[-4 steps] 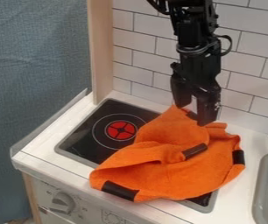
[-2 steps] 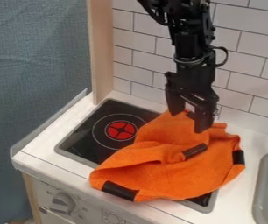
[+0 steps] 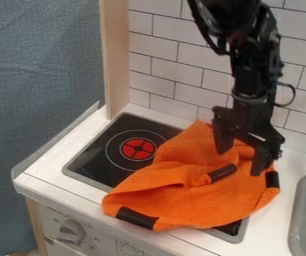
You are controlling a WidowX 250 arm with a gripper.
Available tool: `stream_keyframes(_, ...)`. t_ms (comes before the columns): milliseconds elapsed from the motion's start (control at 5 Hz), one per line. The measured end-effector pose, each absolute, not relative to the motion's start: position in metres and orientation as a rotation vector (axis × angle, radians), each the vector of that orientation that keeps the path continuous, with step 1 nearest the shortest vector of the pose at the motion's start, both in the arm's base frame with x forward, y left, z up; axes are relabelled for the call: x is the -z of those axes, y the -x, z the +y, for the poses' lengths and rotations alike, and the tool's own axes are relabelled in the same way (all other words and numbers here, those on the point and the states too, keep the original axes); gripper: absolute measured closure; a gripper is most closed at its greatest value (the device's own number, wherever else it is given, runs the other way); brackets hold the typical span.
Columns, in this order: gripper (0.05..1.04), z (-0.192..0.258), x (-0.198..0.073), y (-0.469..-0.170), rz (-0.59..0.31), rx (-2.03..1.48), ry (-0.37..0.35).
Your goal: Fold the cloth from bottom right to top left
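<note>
Orange, soft and probably light, the cloth (image 3: 182, 200) should be pinched at its lower-right edge (image 3: 250, 210). The gripper (image 3: 241, 156) is spread apart, nothing grasped.

A blue-grey fabric curtain (image 3: 42, 65) hangs left of a pale wooden post (image 3: 115, 55). Far side, white rectangular tiles (image 3: 199, 52) — nearer, a square black hob (image 3: 92, 160), left of a rounded grey sink (image 3: 298, 210).

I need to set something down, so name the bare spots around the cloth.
Bare: the stove left of the orange cloth, and the counter strip between cloth and sink. Crowded: the cloth's upper right, where the gripper hangs, jaws open.
</note>
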State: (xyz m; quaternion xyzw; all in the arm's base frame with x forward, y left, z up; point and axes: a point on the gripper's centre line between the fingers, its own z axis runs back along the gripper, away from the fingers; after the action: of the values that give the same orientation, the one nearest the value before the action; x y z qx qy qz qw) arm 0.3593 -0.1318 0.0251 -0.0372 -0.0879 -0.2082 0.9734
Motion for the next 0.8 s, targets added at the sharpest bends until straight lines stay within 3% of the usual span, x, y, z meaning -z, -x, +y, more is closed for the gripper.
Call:
stream_keyframes(400,0.084,-0.172,0.009,-0.372,-0.141,0.402,0.076)
stream_keyframes(600,0.142,-0.177,0.022,-0.379,-0.128,0.402,0.065)
stream_keyframes(800,0.447,-0.185,0.023,-0.378,-0.125,0.423,0.041)
